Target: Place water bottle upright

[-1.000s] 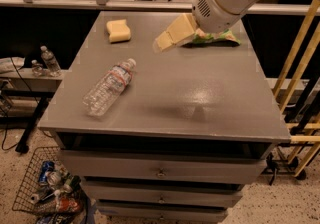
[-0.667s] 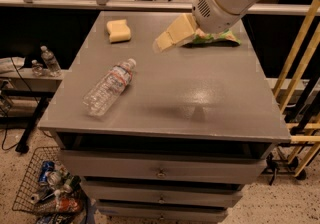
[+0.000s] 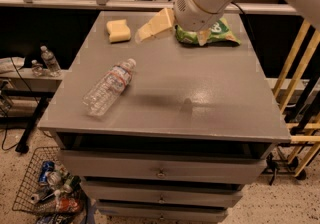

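Observation:
The water bottle (image 3: 109, 88) is clear ribbed plastic with a white cap and a white-and-red label band. It lies on its side on the left half of the grey table (image 3: 200, 103), with the cap pointing to the back right. My gripper (image 3: 150, 27) hangs over the back middle of the table, on a white arm that comes in from the upper right. It is well behind the bottle, apart from it, and holds nothing that I can see.
A yellow sponge (image 3: 119, 30) lies at the back left, close to the gripper. A green chip bag (image 3: 215, 32) lies at the back right, partly under the arm. Two small bottles (image 3: 47, 60) stand on a low shelf to the left. A wire basket (image 3: 47, 193) of cans sits on the floor.
The arm and gripper have moved a little to the left, toward the sponge. The bottle has not moved.

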